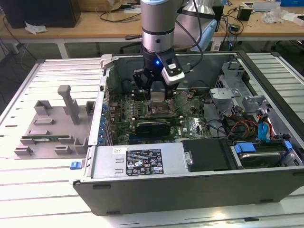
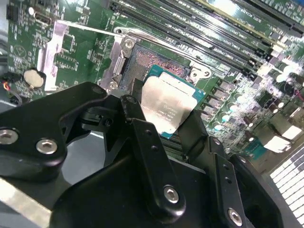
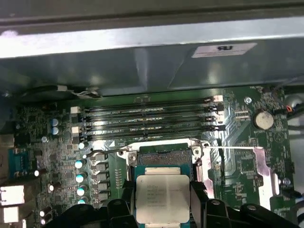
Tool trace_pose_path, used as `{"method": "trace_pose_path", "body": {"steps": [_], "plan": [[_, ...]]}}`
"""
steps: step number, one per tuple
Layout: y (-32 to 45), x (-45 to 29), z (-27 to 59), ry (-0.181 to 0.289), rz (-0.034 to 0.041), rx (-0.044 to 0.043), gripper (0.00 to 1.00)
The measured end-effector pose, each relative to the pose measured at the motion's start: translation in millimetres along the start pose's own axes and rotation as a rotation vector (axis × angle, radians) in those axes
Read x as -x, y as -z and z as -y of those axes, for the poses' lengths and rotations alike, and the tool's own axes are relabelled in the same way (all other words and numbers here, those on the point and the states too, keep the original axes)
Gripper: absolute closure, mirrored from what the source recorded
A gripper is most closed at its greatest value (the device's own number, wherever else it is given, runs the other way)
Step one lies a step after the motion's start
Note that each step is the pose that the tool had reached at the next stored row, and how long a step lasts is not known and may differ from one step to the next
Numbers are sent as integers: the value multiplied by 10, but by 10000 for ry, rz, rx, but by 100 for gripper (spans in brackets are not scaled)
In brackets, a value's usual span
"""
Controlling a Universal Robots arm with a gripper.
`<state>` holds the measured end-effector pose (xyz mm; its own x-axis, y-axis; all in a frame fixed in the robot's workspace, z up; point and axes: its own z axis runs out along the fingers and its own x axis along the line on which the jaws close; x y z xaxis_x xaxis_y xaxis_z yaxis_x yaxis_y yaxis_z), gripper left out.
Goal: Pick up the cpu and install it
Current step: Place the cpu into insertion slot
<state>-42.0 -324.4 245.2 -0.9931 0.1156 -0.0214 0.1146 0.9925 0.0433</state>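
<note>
Gripper pinching the cpu by two edges (silver top showing), over the open socket

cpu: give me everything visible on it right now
The cpu is a small, flat square chip with a dull silver-grey metal lid carrying faint print, on a green board whose edge rims the lid. It faces lid-up, clamped on two opposite edges between the black fingers of the gripper. In both wrist views it overlaps the open socket, near the memory slots. Whether it touches the socket cannot be told.
</note>
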Motion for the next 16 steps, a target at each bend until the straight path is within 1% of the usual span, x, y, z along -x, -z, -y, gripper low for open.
{"method": "trace_pose_path", "body": {"steps": [2,10,12,14,16], "plan": [[0,0,0,-542,23,-12,45],[-1,0,0,-1690,73,-36,45],[-1,0,0,-2064,89,-45,45],[-1,0,0,-2285,99,-49,45],[-1,0,0,-2712,117,-58,45]]}}
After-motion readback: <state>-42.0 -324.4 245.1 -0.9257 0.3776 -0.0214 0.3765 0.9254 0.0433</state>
